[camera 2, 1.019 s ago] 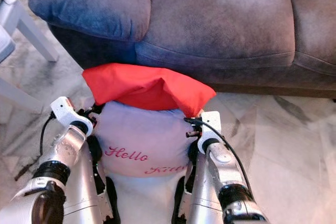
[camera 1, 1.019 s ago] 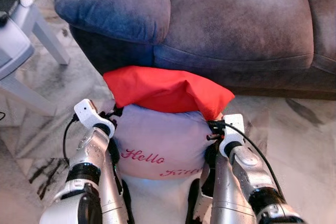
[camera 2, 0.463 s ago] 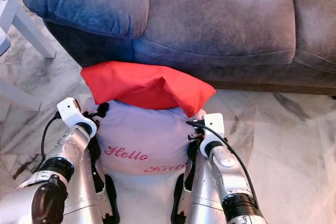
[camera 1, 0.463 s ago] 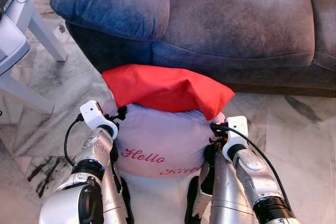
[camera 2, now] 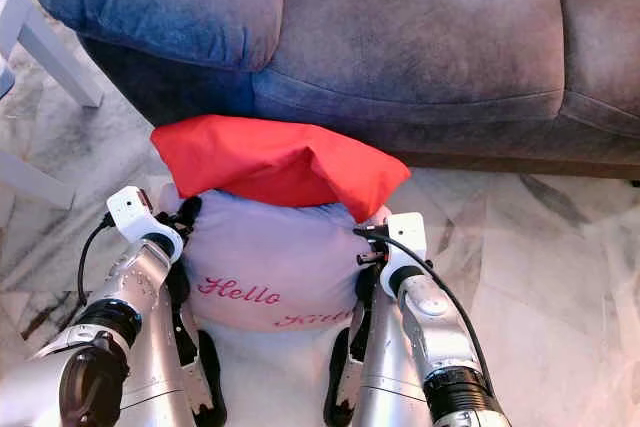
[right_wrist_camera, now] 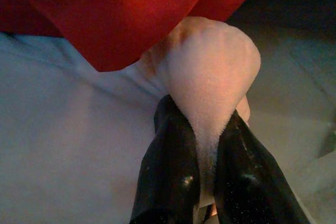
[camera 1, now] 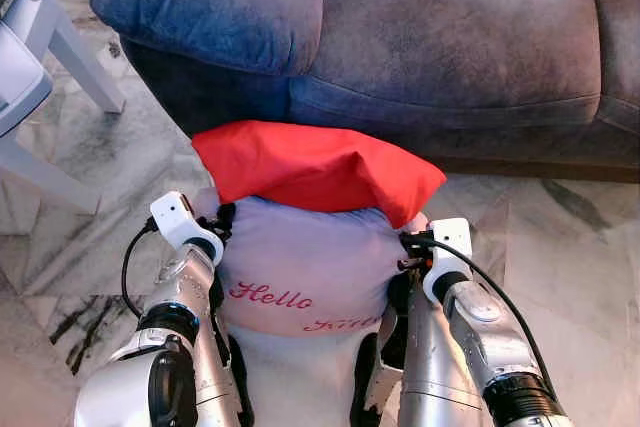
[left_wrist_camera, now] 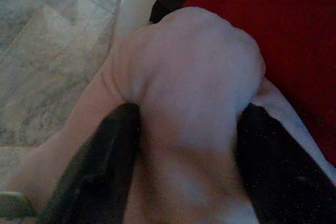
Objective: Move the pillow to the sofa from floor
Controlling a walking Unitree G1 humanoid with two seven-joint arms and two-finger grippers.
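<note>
A pale lilac pillow (camera 1: 305, 267) with pink "Hello Kitty" lettering and a red top flap (camera 1: 310, 165) hangs between my two arms, just in front of the grey-blue sofa (camera 1: 400, 37). My left gripper (left_wrist_camera: 184, 124) is spread around the pillow's left corner, the fabric bulging between its black fingers (left_wrist_camera: 100, 166). My right gripper (right_wrist_camera: 202, 145) is shut on the right corner, pinching a pale tuft between its fingers (right_wrist_camera: 168, 171). The silver arms (camera 1: 180, 317) flank the pillow on both sides.
The sofa's seat cushions (camera 2: 420, 17) lie straight ahead, above the pillow. A white side table (camera 1: 40, 57) with slanted legs stands at the left. Marble floor (camera 1: 570, 247) spreads to the right and left of the arms.
The view has crept a little closer to the sofa and shifted slightly. Both grippers stay at the pillow's corners.
</note>
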